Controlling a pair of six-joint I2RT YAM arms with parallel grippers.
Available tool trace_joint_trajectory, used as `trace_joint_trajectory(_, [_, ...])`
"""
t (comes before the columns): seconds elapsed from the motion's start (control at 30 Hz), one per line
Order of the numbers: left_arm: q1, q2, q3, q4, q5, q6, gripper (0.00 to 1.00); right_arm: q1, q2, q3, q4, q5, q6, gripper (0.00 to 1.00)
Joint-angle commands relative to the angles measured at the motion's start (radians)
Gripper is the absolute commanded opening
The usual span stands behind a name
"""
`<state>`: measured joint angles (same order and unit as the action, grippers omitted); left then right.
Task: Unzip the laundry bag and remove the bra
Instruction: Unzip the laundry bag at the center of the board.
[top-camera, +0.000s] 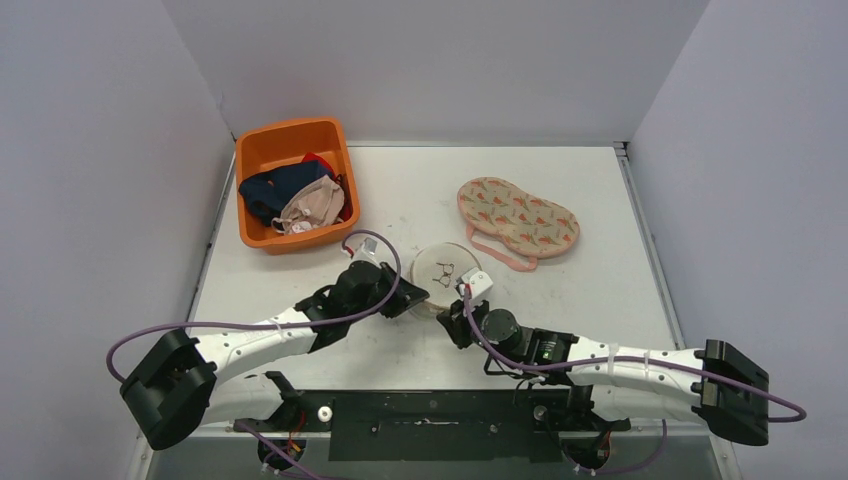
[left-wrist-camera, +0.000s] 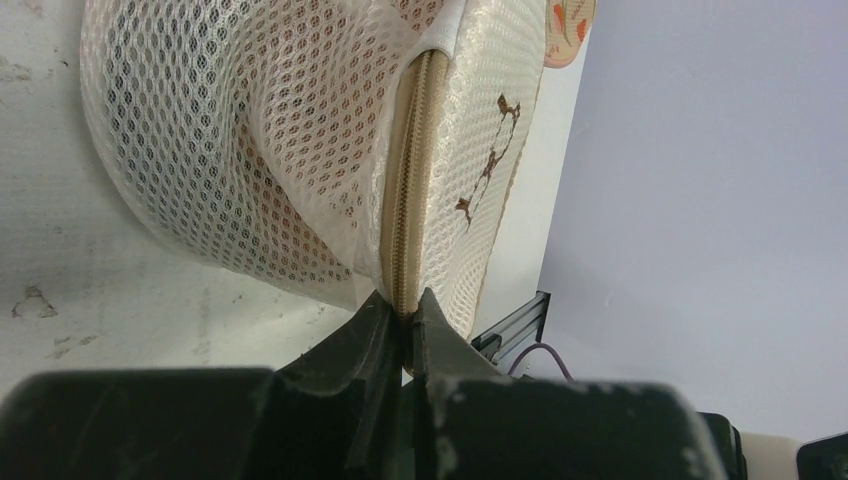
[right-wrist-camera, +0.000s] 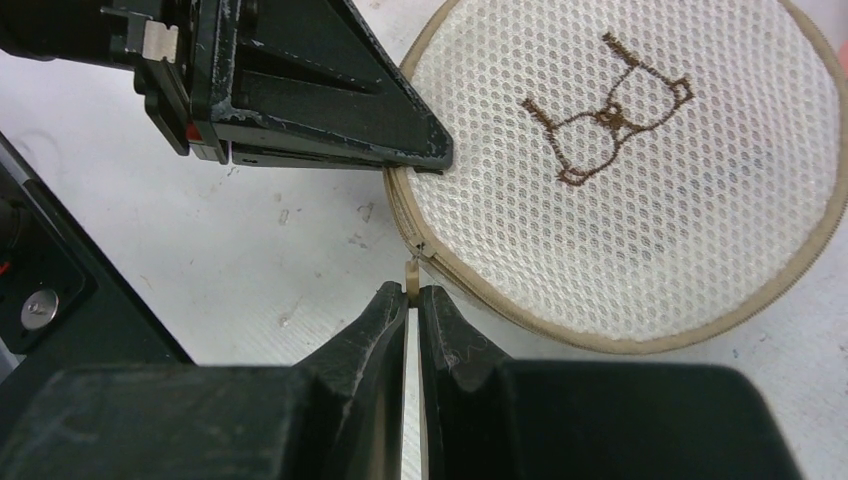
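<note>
A round white mesh laundry bag (top-camera: 445, 272) with a brown bra outline stitched on top lies mid-table, its beige zipper running round the rim and closed. My left gripper (left-wrist-camera: 405, 308) is shut on the bag's zippered edge (left-wrist-camera: 408, 190), its tip at the bag's left side (right-wrist-camera: 435, 158). My right gripper (right-wrist-camera: 413, 292) is shut on the small beige zipper pull (right-wrist-camera: 411, 266) at the bag's near rim (right-wrist-camera: 470, 275). The bra is hidden; only a dim pinkish shade shows through the mesh (left-wrist-camera: 300, 90).
An orange tub (top-camera: 262, 150) holding dark and pale garments stands at the back left. A flat patterned double pouch (top-camera: 517, 217) with a pink strap lies at the back right. Grey walls close in the table on three sides.
</note>
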<state>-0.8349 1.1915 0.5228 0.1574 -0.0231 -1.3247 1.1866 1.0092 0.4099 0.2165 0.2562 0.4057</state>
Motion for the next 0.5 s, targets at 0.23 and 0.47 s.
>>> trace_joint_trajectory(0.23, [0.041, -0.038, 0.001, 0.025, -0.037, 0.016, 0.0, 0.008, -0.048, 0.029, -0.129, 0.171, 0.061, 0.05])
trace_joint_trajectory(0.47, [0.105, -0.061, -0.005, 0.043, 0.048, 0.082, 0.0, 0.008, -0.079, 0.024, -0.148, 0.205, 0.052, 0.05])
